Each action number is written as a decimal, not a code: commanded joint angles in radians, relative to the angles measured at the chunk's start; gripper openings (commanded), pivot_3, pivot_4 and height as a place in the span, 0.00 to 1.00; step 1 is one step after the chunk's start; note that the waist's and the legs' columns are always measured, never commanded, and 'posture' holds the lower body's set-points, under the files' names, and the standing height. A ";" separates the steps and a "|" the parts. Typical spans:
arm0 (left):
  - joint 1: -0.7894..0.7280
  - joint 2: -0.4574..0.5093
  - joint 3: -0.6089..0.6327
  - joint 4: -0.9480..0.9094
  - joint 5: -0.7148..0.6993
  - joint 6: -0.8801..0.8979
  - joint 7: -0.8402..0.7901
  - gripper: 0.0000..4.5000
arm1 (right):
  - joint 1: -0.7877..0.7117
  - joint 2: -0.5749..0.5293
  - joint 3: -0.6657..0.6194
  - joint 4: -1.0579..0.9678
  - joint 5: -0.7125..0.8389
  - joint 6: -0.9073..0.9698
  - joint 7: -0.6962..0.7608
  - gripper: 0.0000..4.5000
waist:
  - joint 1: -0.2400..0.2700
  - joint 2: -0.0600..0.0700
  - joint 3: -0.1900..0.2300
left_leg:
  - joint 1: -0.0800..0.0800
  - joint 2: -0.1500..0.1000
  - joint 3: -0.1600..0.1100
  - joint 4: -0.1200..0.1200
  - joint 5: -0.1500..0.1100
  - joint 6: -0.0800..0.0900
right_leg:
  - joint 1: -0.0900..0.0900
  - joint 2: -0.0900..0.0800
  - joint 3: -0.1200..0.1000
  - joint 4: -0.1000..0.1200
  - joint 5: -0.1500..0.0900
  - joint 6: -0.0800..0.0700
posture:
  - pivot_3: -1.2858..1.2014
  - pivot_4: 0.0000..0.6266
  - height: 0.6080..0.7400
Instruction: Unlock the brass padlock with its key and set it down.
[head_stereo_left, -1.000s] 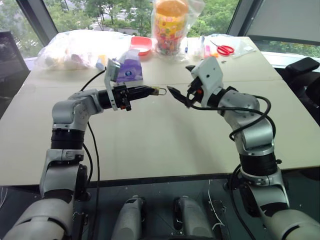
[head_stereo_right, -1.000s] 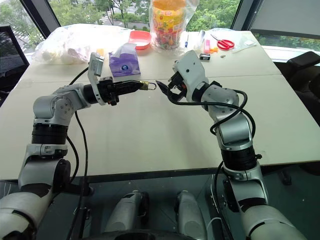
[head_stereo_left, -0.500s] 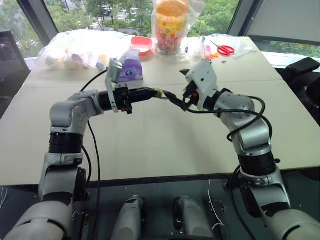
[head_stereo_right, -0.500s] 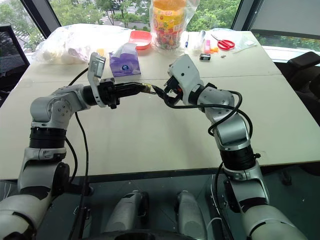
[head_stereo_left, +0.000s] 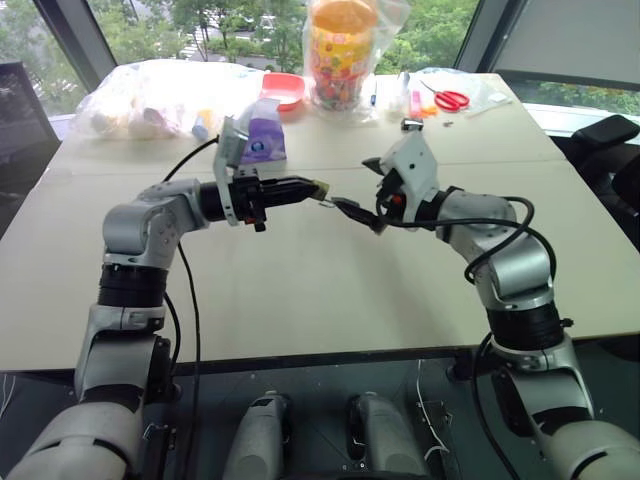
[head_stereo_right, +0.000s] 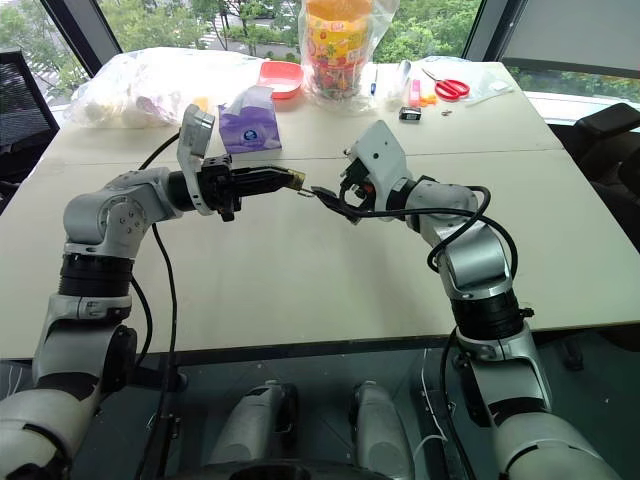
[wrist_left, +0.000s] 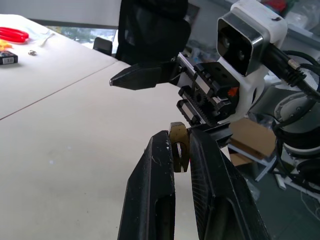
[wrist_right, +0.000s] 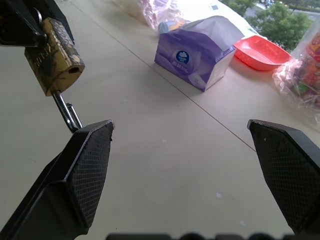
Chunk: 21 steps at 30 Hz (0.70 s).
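Note:
The brass padlock (wrist_right: 54, 62) is a tiny worn gold block, held off the table (head_stereo_left: 300, 290) at the fingertips of my left gripper (head_stereo_left: 316, 188), which is shut on it. A thin silvery loop (wrist_right: 67, 112) hangs from its lower end. In the left wrist view the padlock (wrist_left: 178, 145) sits pinched between the two black fingers. My right gripper (wrist_right: 177, 125) stands wide open just to the right of the padlock. Its lower fingertip (head_stereo_left: 345, 205) reaches under the silvery loop, with nothing held. The key is a thin silvery piece in the padlock's keyhole, between the left fingers.
At the table's far side stand a purple tissue box (head_stereo_left: 262, 140), a red bowl (head_stereo_left: 283, 90), a bagged colourful jar (head_stereo_left: 342, 55), red scissors (head_stereo_left: 450, 98) and clear plastic bags (head_stereo_left: 150, 100). A seam (head_stereo_left: 560, 160) runs across the tabletop.
My right gripper closed in on the padlock, then rolled a little, so its lower fingertip now sits just below it. The left gripper holds the padlock as before.

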 joint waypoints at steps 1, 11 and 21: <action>-0.011 -0.006 0.007 0.001 -0.005 -0.026 -0.002 0.00 | -0.001 -0.028 -0.055 -0.022 0.041 0.023 0.005 0.99 | 0.001 0.000 0.000 | 0.000 0.000 0.000 0.000 0.000 0.000 | 0.000 0.000 0.000 0.000 0.000 0.000 | 0.52 0.24 1.00; -0.013 -0.074 0.013 0.095 0.011 -0.053 0.073 0.00 | 0.062 -0.070 -0.082 -0.095 0.080 0.078 -0.018 0.99 | 0.003 0.000 0.000 | 0.000 0.000 0.000 0.000 0.000 0.000 | 0.000 0.000 0.000 0.000 0.000 0.000 | 0.52 0.24 1.00; -0.108 -0.292 0.068 0.448 0.036 0.014 0.327 0.00 | 0.225 -0.239 -0.097 -0.350 0.125 0.221 -0.003 0.99 | 0.024 -0.001 0.000 | -0.002 0.000 0.000 0.001 -0.001 0.001 | 0.000 0.000 0.000 -0.002 0.001 0.002 | 0.52 0.24 1.00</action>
